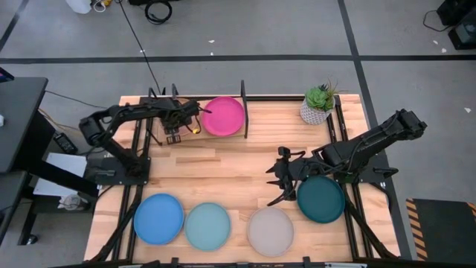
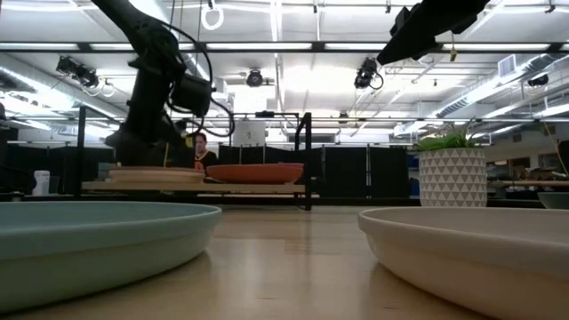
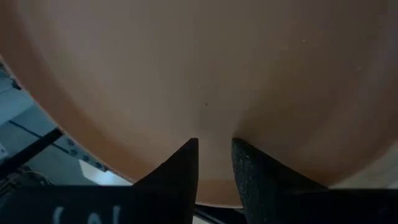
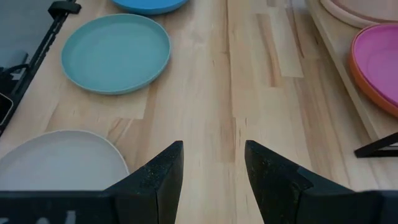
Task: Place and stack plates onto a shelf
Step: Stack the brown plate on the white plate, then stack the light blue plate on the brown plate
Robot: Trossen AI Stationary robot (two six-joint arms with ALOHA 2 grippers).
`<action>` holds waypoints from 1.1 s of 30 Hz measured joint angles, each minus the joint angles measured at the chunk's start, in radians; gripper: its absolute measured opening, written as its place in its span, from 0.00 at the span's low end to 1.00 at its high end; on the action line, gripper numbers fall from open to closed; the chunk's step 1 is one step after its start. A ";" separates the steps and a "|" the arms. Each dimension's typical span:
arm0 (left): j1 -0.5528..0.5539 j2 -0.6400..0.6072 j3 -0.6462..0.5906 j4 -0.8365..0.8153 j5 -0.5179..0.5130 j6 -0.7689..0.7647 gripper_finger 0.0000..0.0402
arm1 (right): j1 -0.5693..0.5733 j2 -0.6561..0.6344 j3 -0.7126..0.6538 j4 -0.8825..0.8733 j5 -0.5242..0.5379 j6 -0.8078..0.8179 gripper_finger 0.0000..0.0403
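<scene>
Light slatted wooden tabletop (image 1: 223,171). Black-framed wooden shelf (image 1: 253,119) at far edge, round matte magenta plate (image 1: 224,116) on it. Left gripper (image 1: 186,117) over shelf's left bay, fingers (image 3: 180,171) narrowly parted against tan plate (image 3: 205,81); grip unclear. Right gripper (image 4: 211,168) open, empty, beside dark teal plate (image 1: 321,199). Blue (image 1: 158,218), pale blue (image 1: 208,226), grey (image 1: 270,231) plates along near edge.
</scene>
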 joint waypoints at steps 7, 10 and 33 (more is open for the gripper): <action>-0.012 0.002 0.042 -0.100 -0.071 -0.024 0.23 | 0.000 0.000 0.000 -0.011 -0.004 -0.003 0.44; -0.035 -0.039 0.101 -0.147 -0.019 -0.056 0.21 | 0.000 0.000 0.000 -0.030 -0.018 0.003 0.44; -0.745 -0.111 0.136 0.080 0.574 -0.482 0.20 | 0.024 0.000 -0.323 0.274 0.037 0.165 0.44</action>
